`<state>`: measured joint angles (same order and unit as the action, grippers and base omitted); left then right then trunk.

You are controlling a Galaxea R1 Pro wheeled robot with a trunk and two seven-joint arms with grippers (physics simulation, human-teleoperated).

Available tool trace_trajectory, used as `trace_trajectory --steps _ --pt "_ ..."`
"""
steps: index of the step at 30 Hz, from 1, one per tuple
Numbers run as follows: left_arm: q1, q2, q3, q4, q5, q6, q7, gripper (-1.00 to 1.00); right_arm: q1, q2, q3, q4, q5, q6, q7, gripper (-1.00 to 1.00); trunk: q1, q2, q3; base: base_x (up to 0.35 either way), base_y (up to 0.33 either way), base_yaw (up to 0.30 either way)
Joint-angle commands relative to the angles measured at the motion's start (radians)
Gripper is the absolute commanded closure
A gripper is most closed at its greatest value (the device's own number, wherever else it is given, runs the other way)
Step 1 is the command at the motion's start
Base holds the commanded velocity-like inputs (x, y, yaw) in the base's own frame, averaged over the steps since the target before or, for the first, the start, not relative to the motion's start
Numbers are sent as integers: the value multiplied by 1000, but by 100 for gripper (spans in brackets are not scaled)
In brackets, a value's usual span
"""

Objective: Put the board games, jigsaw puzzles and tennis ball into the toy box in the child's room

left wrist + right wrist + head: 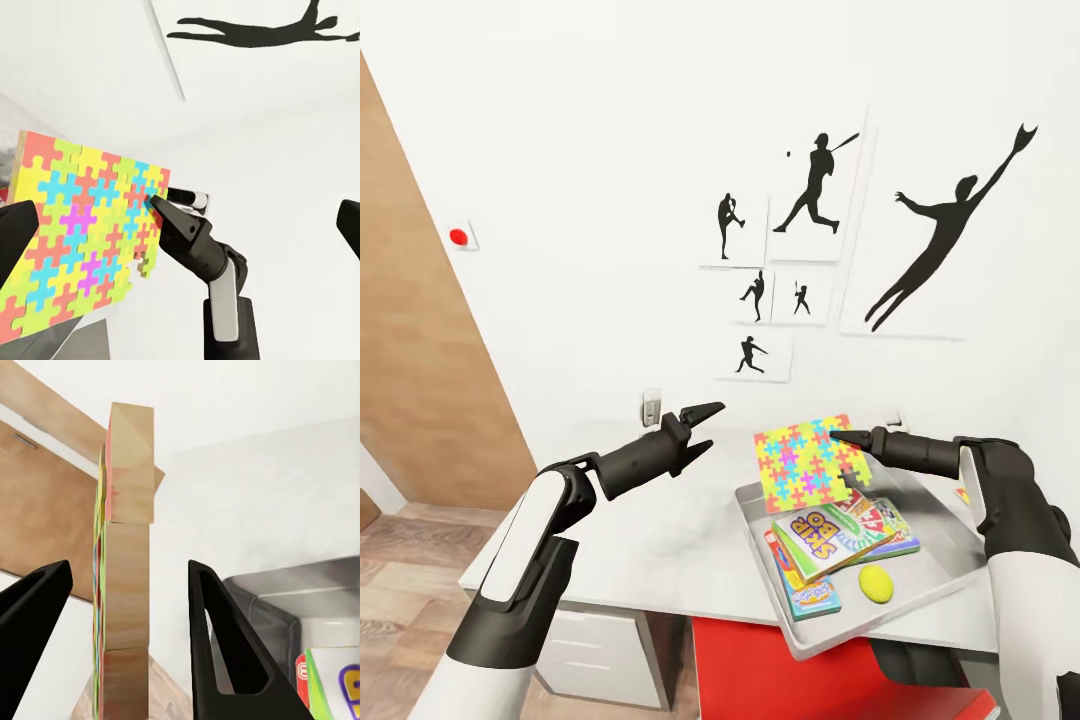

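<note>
Holding a jigsaw puzzle upright over the back of the toy box, right hand at its upper edge. In the right wrist view the slab sits between the fingers with a gap on each side, so the right hand looks parted, not clamped (contact hidden from us). Left hand is spread and empty, off to the side over the tabletop.

Handling, our read: thin, stiff, light slab with smooth faces; pinch across the thickness near an edge, since it could pivot or slip if held at a corner.

Already in the box: tennis ball and stacked board games. Legible on the top one: "SKIP BO"; other print is too small to read.
</note>
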<state>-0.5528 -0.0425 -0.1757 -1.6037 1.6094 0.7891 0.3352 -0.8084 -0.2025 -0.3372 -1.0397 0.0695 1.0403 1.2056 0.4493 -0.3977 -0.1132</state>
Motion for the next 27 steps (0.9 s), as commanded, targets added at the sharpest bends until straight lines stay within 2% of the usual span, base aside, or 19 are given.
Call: trace_trajectory --steps 1,5,8,9,12,16,18,22,27 --pt "-1 0 1 -1 11 2 10 -100 -1 0 -2 0 7 7 8 100 1 -2 -2 0 0 0" --pt "-1 0 2 -1 11 1 10 -100 -1 -4 -2 4 5 7 8 100 1 -2 -2 0 0 0" --pt "-1 1 4 -1 11 2 10 -100 -3 -18 0 14 7 7 9 100 1 -2 -2 0 0 0" --pt "-1 1 5 -2 11 1 8 -100 -10 -38 31 48 8 7 10 100 1 -2 -2 0 0 0" --pt "-1 1 6 -2 11 2 4 -100 -26 -59 117 110 9 7 20 100 1 -2 -2 0 0 0" --pt "-1 3 11 -3 15 6 -17 -100 -75 -81 249 207 9 7 68 100 1 -2 -2 0 0 0" --pt "-1 7 19 -3 18 7 -39 -100 -98 -87 300 258 9 7 101 100 1 -2 -2 0 0 0" --pt "12 31 60 -3 21 8 -78 -100 -133 -94 356 340 11 -40 156 100 1 -2 -2 0 0 0" --pt "49 54 133 -4 24 8 -113 -100 -166 -98 383 405 16 -70 184 100 1 -2 -2 0 0 0"
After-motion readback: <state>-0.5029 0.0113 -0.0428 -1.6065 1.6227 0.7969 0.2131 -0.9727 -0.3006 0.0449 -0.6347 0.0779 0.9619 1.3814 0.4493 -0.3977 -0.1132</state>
